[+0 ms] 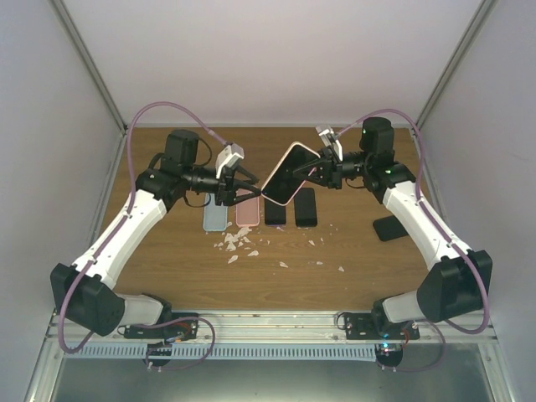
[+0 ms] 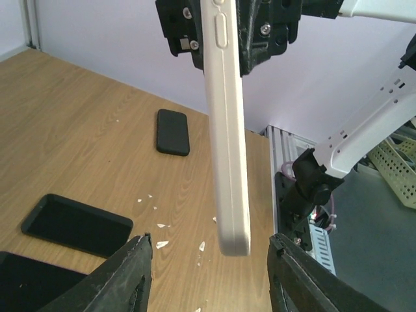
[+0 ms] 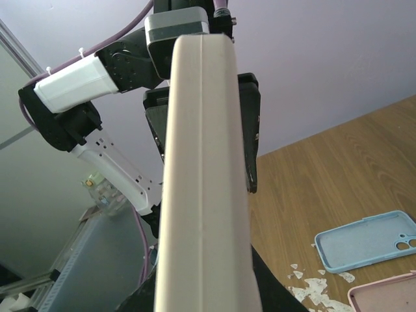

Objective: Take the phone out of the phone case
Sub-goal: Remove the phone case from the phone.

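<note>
The phone in its pale pink case is held in the air over the middle of the table, screen side dark, tilted on edge. My right gripper is shut on its right end. In the right wrist view the cased phone fills the centre edge-on, clamped in my right gripper. My left gripper is open just left of the phone. In the left wrist view its fingers stand on either side of the free end of the phone, not touching it.
On the table below lie a light blue case, a pink case, two black phones and a black item at the right. White chips are scattered in front of them.
</note>
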